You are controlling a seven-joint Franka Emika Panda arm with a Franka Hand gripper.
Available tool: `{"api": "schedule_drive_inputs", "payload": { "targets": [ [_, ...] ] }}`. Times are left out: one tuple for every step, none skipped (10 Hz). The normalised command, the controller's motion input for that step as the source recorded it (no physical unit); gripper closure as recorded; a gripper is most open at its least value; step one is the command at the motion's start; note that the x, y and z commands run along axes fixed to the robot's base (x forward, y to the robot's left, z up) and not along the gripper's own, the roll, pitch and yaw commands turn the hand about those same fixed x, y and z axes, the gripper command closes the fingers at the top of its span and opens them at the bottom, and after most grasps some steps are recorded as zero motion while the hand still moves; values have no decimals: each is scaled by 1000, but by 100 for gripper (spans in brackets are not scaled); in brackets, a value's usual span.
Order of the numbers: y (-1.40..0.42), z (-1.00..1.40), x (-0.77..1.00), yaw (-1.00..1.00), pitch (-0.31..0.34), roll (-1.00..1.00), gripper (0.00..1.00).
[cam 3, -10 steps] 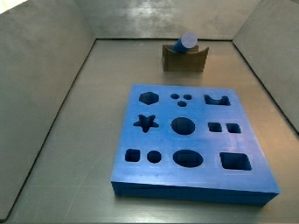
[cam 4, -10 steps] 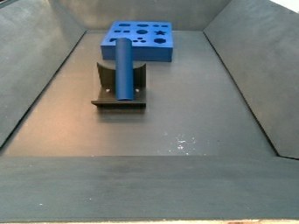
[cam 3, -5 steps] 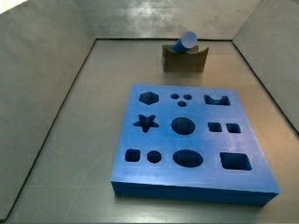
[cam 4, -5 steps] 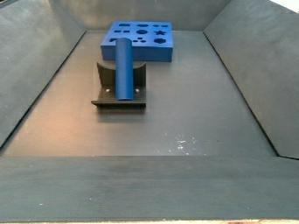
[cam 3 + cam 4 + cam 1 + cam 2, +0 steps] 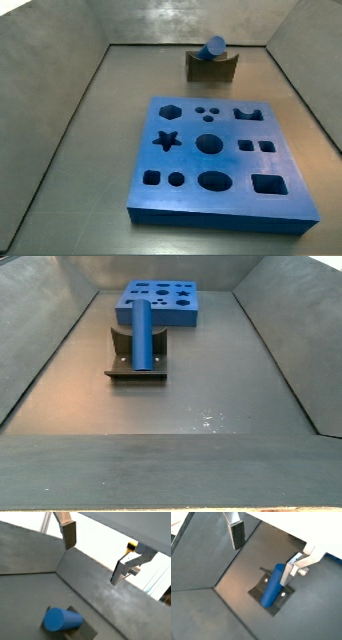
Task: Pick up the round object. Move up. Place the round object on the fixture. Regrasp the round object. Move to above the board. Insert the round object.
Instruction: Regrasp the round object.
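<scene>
While I watch both side views, the board (image 5: 221, 160) lies flat on the grey surface (image 5: 80, 180) with its cut-outs facing up. Behind it, apart from it, stands the fixture (image 5: 210, 68) — the round object (image 5: 140, 334) rests lengthwise in its notch, one end pointing up at an angle. My tool (image 5: 264, 549) shows only in the wrist views, high above the peg; its fingers (image 5: 237, 534) stand wide apart — nothing between them.
</scene>
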Motion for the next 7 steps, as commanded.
{"api": "schedule_drive_inputs", "payload": {
  "targets": [
    [-54, -10, 120, 220, 243, 1000, 0],
    [-57, -9, 128, 240, 219, 827, 0],
    [-60, -8, 140, 257, 184, 651, 0],
    [-58, -14, 150, 266, 148, 477, 0],
    [-49, -4, 158, 266, 101, 286, 0],
    [-48, -1, 151, 258, 64, 215, 0],
    [-51, -8, 136, 248, 45, 202, 0]
  ]
}}
